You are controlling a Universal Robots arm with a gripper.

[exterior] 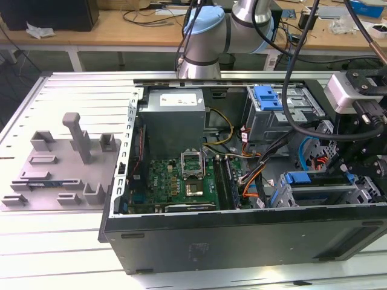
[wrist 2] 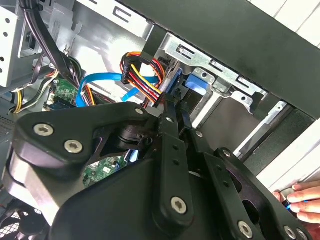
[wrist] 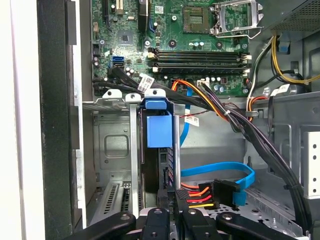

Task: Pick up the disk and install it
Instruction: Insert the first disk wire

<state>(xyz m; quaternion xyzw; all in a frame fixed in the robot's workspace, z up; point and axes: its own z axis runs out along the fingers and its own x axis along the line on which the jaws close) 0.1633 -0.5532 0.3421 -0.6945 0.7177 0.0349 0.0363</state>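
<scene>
Exterior view, its left to right: grey slotted fixture (exterior: 60, 160) on the desk (exterior: 54, 248), then the open PC case (exterior: 242, 238) with motherboard (exterior: 181, 181) exposed, then the disk (exterior: 301, 178) slotted in the lower bay toward the exterior view's right, blue carrier tab facing the motherboard. First wrist view: disk stands on edge inside the metal drive cage (wrist: 112, 150), cables (wrist: 210, 192) just beside it. Second wrist view: gripper (wrist 2: 168, 100) jaws closed together, tips right at the disk's rear edge; contact can't be confirmed.
</scene>
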